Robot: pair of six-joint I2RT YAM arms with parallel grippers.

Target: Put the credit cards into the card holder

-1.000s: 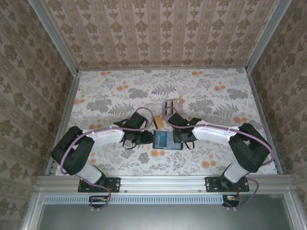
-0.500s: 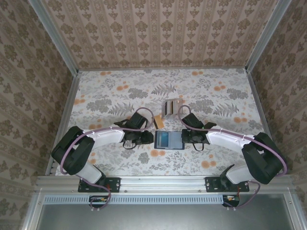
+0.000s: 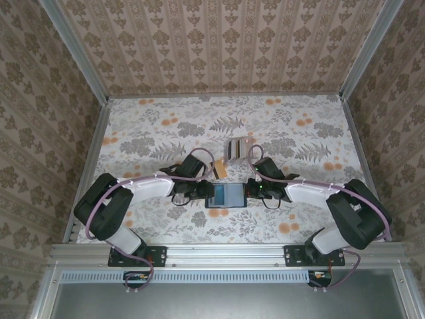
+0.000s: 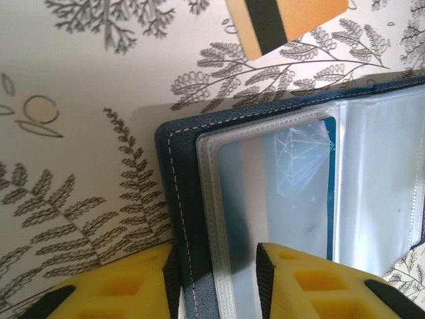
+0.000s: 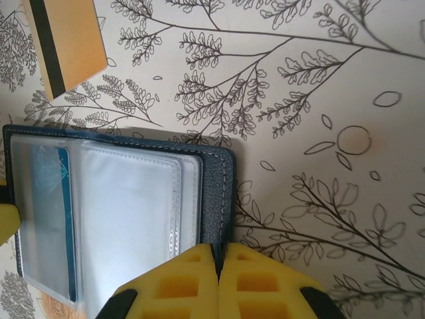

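Navy-blue leather-like folding card holder (image 3: 226, 195) lies open on floral-print table (image 3: 153, 133), clear plastic sleeves up, between both arms.

Left gripper (image 4: 216, 256): jaws part-way apart, straddling holder's left cover edge and sleeve margin. Not gripping it.

Right gripper (image 5: 217, 256): jaws fully closed, tips at right cover edge. Probably bracing that side; cover pinched or not, cannot tell.

Gold-orange dark-striped plastic card (image 5: 63, 46) flat on table, just beyond holder. Grey-beige card stack (image 3: 237, 147) farther back, apart from holder.

Blue strip behind one sleeve: card or lining, unclear.
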